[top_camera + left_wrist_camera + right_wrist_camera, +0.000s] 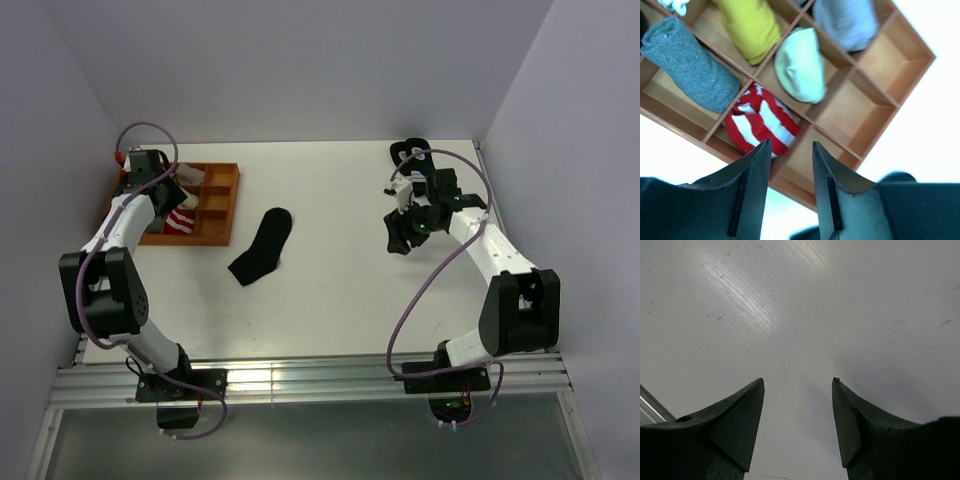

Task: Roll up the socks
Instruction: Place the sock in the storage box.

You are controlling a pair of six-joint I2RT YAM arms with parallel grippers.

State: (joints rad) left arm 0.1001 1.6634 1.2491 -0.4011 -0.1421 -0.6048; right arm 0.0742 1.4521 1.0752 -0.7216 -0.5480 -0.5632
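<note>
Since the striped sock (760, 125) sits rolled in a compartment of the wooden tray (845, 112), just beyond the tips of the left gripper (790, 145), whose fingers stand apart on nothing, we judge the first roll stowed. The black sock (263, 246) lies flat on the table (340, 300), between that gripper and the right gripper (798, 382), which hangs wide and empty. Next we must reach it and roll tightly from one end. We count more than two task socks, one tray, and at least four other bundles (690, 65).
</note>
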